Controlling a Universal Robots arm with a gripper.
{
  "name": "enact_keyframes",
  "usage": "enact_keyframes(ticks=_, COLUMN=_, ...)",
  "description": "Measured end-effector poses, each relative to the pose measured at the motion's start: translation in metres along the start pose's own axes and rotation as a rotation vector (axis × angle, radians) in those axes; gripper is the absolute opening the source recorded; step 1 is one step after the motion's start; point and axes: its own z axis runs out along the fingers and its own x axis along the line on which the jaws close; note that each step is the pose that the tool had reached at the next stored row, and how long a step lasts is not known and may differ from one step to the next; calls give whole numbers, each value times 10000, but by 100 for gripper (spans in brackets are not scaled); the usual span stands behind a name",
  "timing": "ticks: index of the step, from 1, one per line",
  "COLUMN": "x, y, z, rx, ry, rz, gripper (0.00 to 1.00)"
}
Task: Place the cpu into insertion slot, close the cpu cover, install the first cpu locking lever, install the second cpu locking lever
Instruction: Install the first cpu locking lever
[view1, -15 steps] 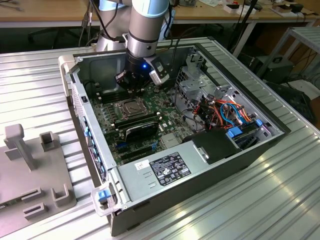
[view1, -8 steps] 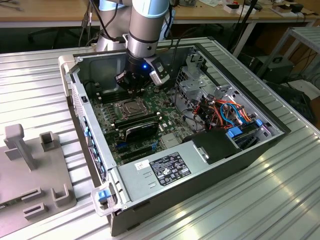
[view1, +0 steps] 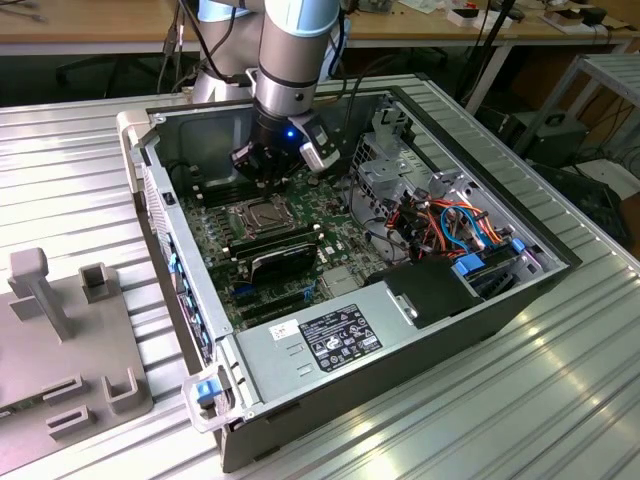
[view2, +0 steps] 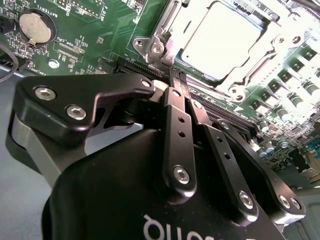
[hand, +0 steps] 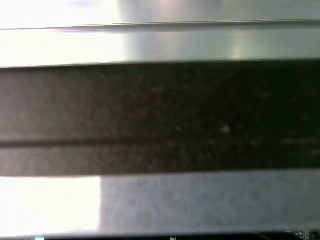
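The cpu (view2: 220, 40) lies flat in the insertion slot (view2: 150, 47), its silver top showing through the window of the cpu cover (view2: 280, 47), which lies down over it. My gripper (view2: 177, 75) is shut, with its black fingertips pressed together right beside the socket's rim and nothing visible between them. In the exterior view the gripper (view1: 258, 178) hangs low over the motherboard, just behind the cpu (view1: 254, 213) inside the open computer case. Whether the fingertips touch a locking lever I cannot tell.
Black memory sticks (view1: 280, 245) lie in front of the socket. A power supply (view1: 330, 340), coloured cables (view1: 450, 225) and the case walls (view1: 160, 230) hem in the board. A grey fixture plate (view1: 60, 330) sits on the exterior view's left. A coin battery (view2: 34, 27) sits on the board.
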Motion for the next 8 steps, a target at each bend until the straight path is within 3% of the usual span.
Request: enact_keyframes(ticks=8, x=-11, y=-4, z=8, rx=-1, ry=0, rz=-1, gripper=11)
